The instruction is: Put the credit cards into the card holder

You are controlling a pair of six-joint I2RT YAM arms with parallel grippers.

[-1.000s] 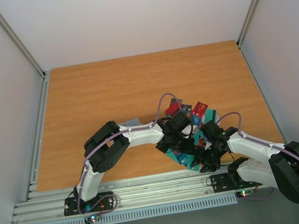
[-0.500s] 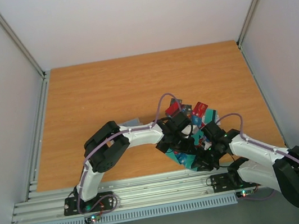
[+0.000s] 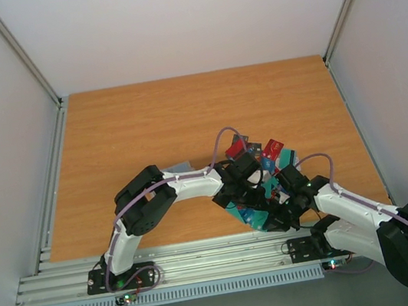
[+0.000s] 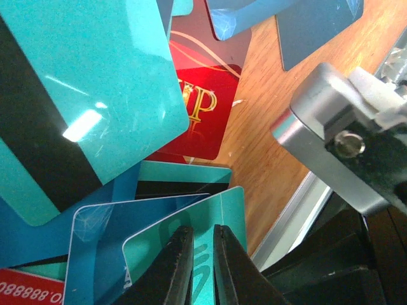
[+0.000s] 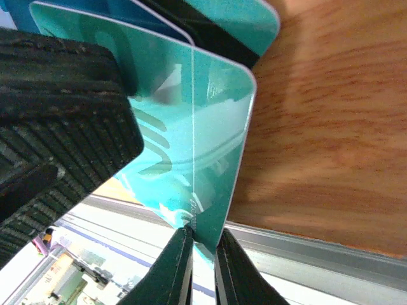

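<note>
The credit cards (image 3: 266, 155) lie in an overlapping heap of teal, blue and red near the table's front edge. One teal card (image 5: 191, 127) juts out over the front rail. My right gripper (image 5: 203, 232) is shut on its near corner. My left gripper (image 4: 202, 230) is shut, and its fingertips rest on top of the same teal card (image 4: 222, 210). Seen from above, the left gripper (image 3: 257, 200) and right gripper (image 3: 272, 222) meet over this card. A pale grey flat piece (image 3: 179, 165), probably the card holder, peeks out behind the left forearm.
A red card with gold lettering (image 4: 200, 111) and a teal card with a black stripe (image 4: 82, 108) lie just beyond the left fingers. The aluminium front rail (image 5: 318, 251) runs directly under the held corner. White walls enclose the table on three sides.
The right jaws have closed onto the teal card's corner, and the right arm has edged slightly right and toward the front. The left arm and its gripper have stayed where they were.
</note>
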